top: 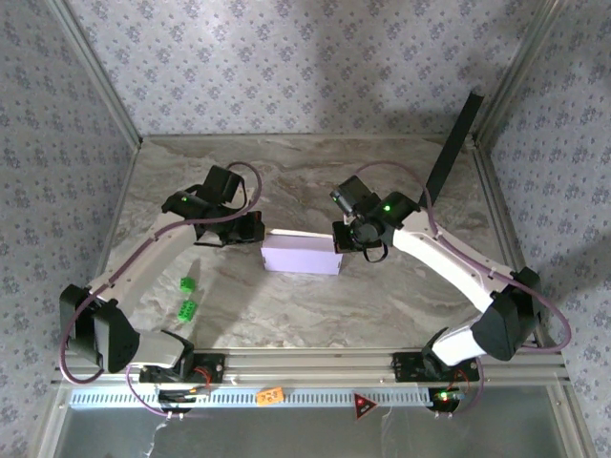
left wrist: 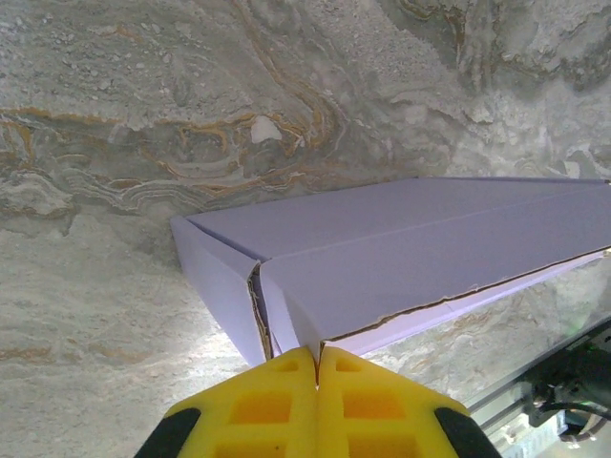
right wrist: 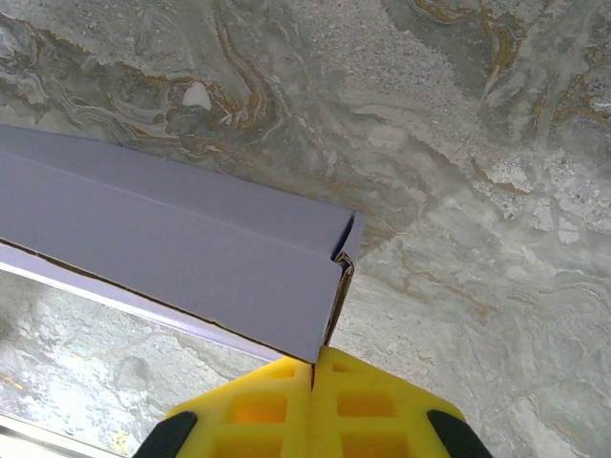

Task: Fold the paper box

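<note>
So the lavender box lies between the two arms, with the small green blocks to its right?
Not quite: the top view shows the green blocks to the left of the lavender box, not its right. The rest holds.

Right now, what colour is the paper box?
The paper box is pale lavender, clearest in left wrist view.

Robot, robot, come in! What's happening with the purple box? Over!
Left hand shut, at one end of the paper box. Right hand shut, at the other end. Box nearly folded, edges gaping. Green blocks well clear.
</note>
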Robot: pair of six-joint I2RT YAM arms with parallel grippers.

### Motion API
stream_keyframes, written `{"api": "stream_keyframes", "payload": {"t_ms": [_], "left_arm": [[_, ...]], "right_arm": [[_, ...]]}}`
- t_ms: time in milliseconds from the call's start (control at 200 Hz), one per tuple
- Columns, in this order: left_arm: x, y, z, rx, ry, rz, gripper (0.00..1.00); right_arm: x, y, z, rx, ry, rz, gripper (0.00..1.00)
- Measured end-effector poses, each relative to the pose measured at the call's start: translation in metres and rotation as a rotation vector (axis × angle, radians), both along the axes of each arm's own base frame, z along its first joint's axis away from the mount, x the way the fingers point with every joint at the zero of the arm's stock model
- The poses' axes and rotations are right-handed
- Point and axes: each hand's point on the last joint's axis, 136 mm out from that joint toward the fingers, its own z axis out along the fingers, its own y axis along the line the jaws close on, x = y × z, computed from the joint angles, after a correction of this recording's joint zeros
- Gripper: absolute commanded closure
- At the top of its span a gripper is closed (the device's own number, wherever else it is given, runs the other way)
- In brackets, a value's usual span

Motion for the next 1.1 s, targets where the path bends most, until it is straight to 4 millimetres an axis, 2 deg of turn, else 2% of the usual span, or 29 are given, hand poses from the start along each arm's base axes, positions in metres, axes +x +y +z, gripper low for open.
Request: {"api": "stream_keyframes", "payload": {"t_ms": [650, 1099], "left_arm": [[-0.006, 0.017, -0.011, 0.124, -0.028, -0.076, 1.00], [-0.018, 0.022, -0.027, 0.124, -0.022, -0.078, 0.94]], "right_arm": [[0.004, 0.008, 0.003, 0.034, -0.015, 0.008, 1.00], [0.000, 0.011, -0.011, 0.053, -0.050, 0.017, 1.00]]}}
